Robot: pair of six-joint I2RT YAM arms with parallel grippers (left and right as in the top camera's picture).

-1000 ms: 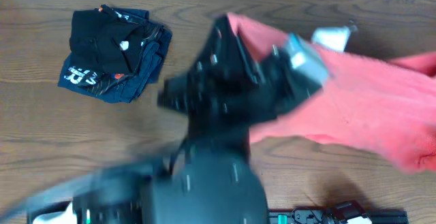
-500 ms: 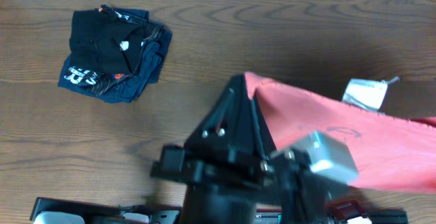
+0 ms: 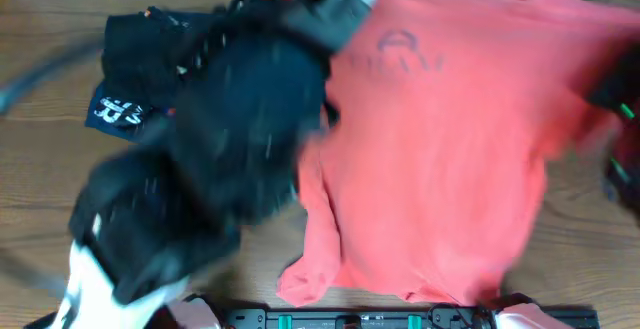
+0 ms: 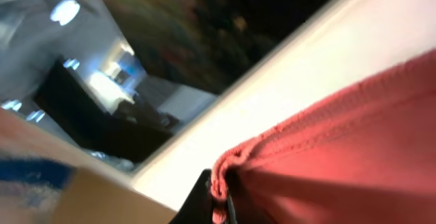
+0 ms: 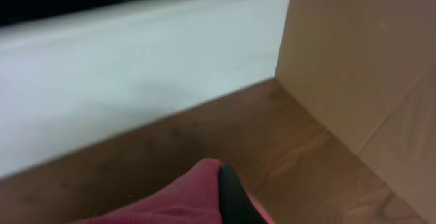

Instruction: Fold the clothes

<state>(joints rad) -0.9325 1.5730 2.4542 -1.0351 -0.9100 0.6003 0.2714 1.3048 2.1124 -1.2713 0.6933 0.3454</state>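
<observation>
Coral-red T-shirt (image 3: 450, 169): opened wide over the surface (image 3: 50, 199), reaching from far edge to near edge, right of centre. Left gripper (image 4: 219, 203) clamped on a hem corner by the far edge. Right gripper (image 5: 228, 197) pinched on cloth toward the right edge. Folded dark garments (image 3: 120, 109) lie near the far-left corner. Judged step: spreading flat, fold 1 not begun. Next calls for laying it smooth, then releasing the 2 grips.
</observation>
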